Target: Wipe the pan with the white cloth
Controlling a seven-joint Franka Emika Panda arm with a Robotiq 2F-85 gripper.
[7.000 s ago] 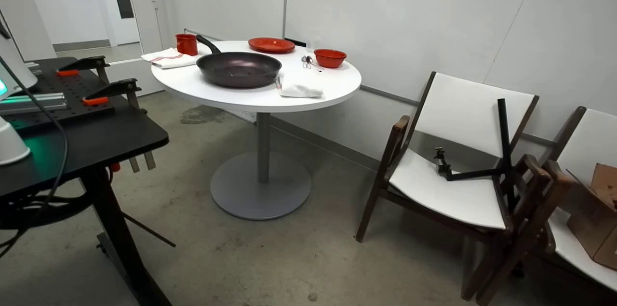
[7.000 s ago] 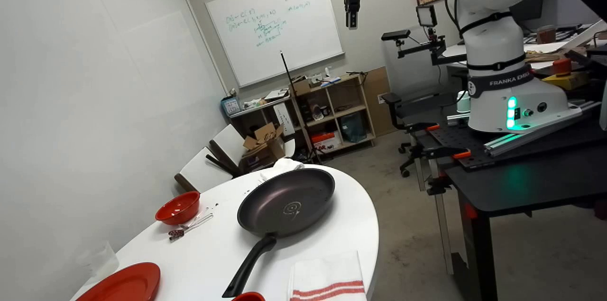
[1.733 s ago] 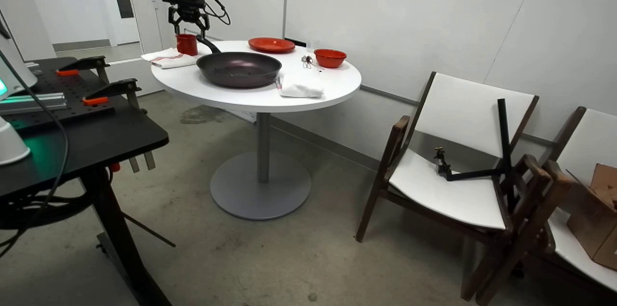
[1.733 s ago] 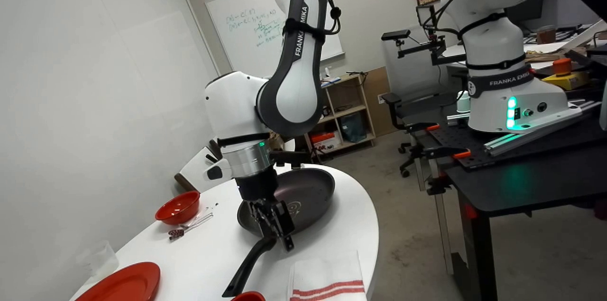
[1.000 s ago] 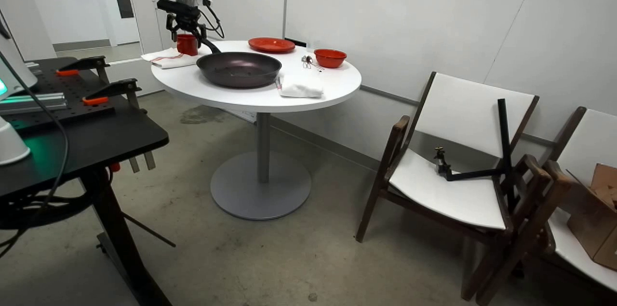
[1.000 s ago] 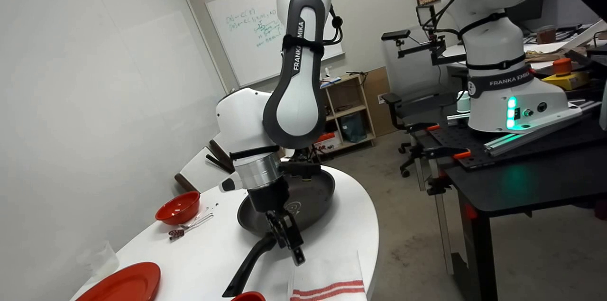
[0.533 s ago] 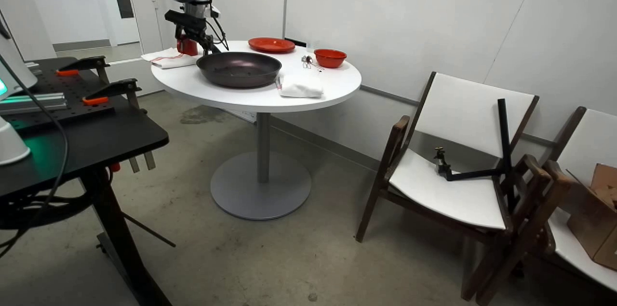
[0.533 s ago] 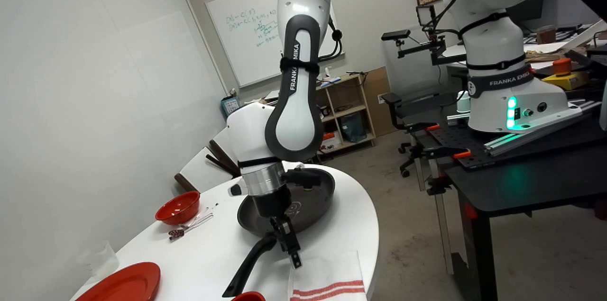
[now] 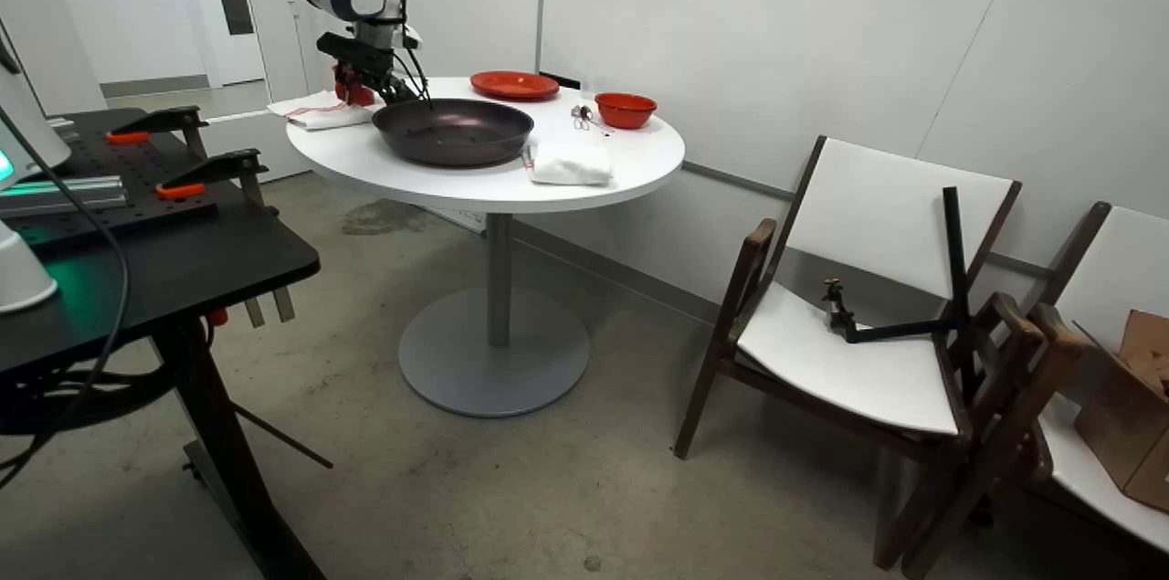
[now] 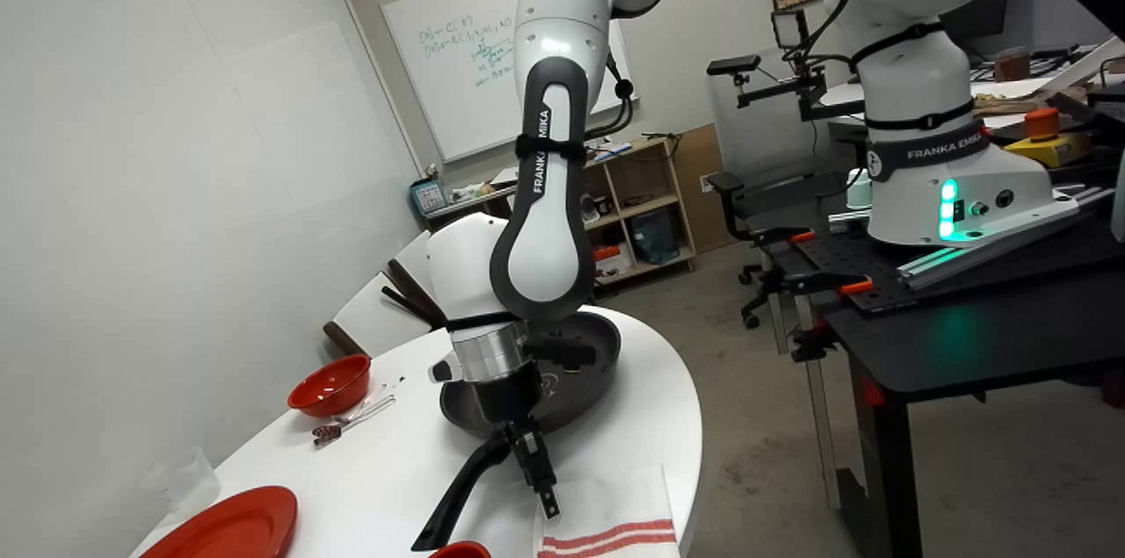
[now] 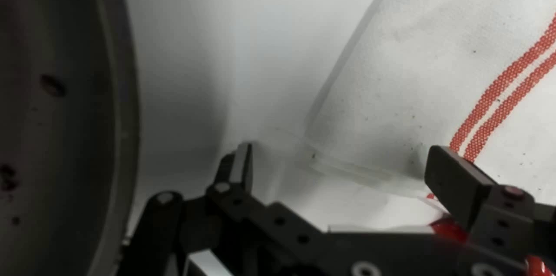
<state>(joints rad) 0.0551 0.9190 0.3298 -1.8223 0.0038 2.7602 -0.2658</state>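
Just lowered my gripper (image 11: 341, 161) to red-striped white cloth (image 11: 408, 76), on table (image 11: 265, 28) just beside frying pan (image 9: 454, 134). Jaws wide apart, nothing held: one finger over cloth, other over bare tabletop; contact unclear. Probably lined up to pinch edge; wiping not begun.

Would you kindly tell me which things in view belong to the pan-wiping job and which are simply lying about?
For the job:
black pan
red-striped white cloth, probably the one meant
tool, open at its edge

Lying about:
second white cloth, perhaps a spare
red mug
red plate
red bowl
small utensil
cardboard box
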